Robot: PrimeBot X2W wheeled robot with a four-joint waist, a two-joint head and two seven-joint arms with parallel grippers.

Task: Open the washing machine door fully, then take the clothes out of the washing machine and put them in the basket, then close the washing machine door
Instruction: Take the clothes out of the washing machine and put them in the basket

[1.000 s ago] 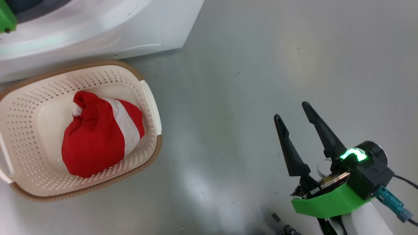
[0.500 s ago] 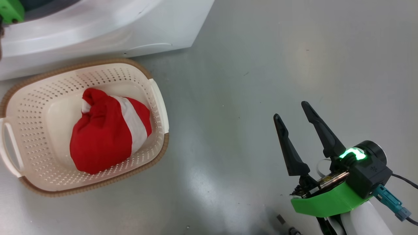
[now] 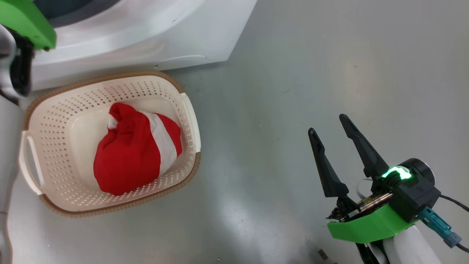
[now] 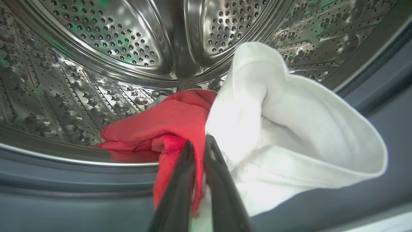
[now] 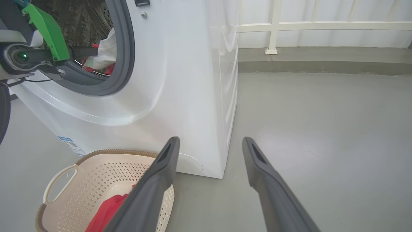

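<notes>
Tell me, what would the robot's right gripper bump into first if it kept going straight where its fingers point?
Probably the washing machine: in the right wrist view the open fingers of the right gripper frame its lower corner. Depth is unclear, so it might meet the floor first.

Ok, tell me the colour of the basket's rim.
Brown, with a woven look; the basket rim shows best in the head view.

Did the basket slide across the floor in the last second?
No. The basket and the washing machine shift right together in the head view, their gap unchanged: the camera turned, the basket stayed put.
</notes>
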